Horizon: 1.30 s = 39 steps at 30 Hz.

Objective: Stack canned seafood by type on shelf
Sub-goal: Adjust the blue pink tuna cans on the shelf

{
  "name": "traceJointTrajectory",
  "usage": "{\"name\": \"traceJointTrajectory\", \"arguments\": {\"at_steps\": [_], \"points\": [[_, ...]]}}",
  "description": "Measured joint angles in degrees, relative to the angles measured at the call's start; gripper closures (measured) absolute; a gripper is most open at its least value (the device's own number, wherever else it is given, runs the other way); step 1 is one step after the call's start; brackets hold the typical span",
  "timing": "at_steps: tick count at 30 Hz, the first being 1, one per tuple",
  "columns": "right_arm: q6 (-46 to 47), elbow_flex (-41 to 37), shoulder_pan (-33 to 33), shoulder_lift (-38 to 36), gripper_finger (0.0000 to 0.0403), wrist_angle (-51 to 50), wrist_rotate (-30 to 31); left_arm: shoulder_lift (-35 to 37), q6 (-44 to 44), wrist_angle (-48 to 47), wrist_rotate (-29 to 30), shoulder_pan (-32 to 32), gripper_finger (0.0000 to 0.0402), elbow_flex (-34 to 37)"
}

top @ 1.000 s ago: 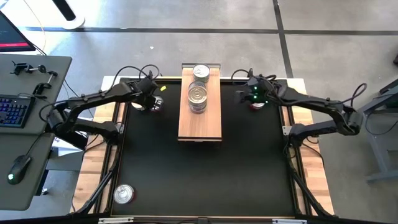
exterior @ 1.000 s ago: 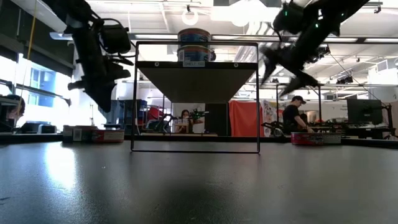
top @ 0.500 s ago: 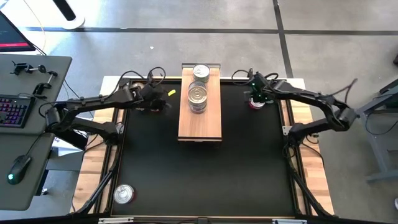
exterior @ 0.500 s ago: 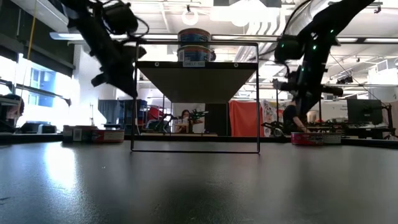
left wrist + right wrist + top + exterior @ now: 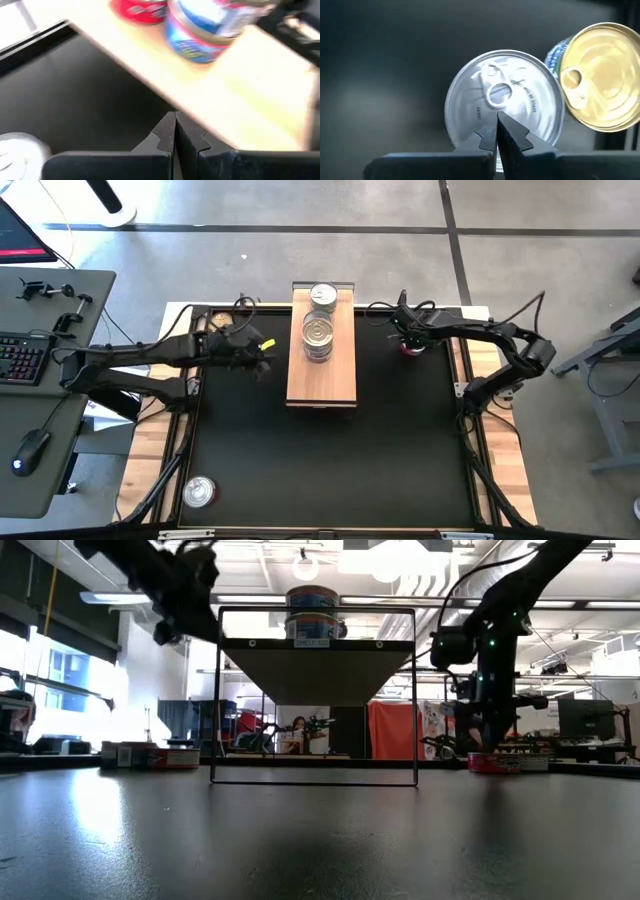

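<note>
The shelf (image 5: 321,365) is a light-wood plank on a black wire frame at the table's far middle. Two tins (image 5: 318,332) are stacked on it, with a further one (image 5: 323,295) behind; the low view shows the blue stack (image 5: 313,615). My right gripper (image 5: 496,131) is shut, pointing down over a silver-lidded, red-sided tin (image 5: 504,106) on the mat right of the shelf. A gold-lidded tin (image 5: 597,75) sits beside it. My left gripper (image 5: 175,136) is shut on nothing, raised by the shelf's left edge (image 5: 165,95). My right gripper's shut fingertips stand just over the silver lid, by its pull tab (image 5: 498,94), coming from above. I cannot tell whether they touch the lid. The tin rests flat on the mat (image 5: 493,762).
One silver-lidded tin (image 5: 198,492) lies at the mat's near left corner. A second (image 5: 20,150) lies on the mat below my left gripper. More tins stand at the far left. Wooden table edges border the black mat (image 5: 320,460).
My right gripper has gone down toward the red-sided tin, tipped to point more steeply down, and shut. My left gripper has risen from the tins at the far left and swung toward the shelf's left edge, tipping up closer to level.
</note>
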<state>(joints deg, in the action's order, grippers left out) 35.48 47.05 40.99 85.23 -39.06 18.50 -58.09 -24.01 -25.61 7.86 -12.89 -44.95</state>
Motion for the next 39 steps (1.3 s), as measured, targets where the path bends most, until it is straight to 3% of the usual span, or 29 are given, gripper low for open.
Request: {"name": "traceJointTrajectory", "arguments": {"at_steps": [6,11,15,18,28,39], "points": [[-1.37,0.0,0.0,0.31,0.0403,0.43,0.64,-2.39,4.11,3.45,-1.18,9.82,0.0401,-0.04],[-3.4,0.0,0.3,0.31,0.0403,0.6,0.66,-7.33,6.22,12.05,3.74,14.65,0.0402,-0.02],[-3.6,0.0,0.67,0.31,0.0403,0.67,-0.02,-11.55,10.9,20.49,10.17,13.91,0.0401,-0.02],[-4.52,0.0,0.66,0.31,0.0403,0.67,-1.78,-14.14,11.67,22.48,11.83,11.84,0.0402,-0.8],[-4.47,0.0,0.66,0.31,0.0403,-0.4,-2.42,-19.99,15.99,23.16,1.8,8.77,0.0401,-4.15],[-4.33,0.0,0.39,0.32,0.0403,-1.44,-2.52,-25.65,17.61,31.09,3.95,7.91,0.0401,-4.2]]}}
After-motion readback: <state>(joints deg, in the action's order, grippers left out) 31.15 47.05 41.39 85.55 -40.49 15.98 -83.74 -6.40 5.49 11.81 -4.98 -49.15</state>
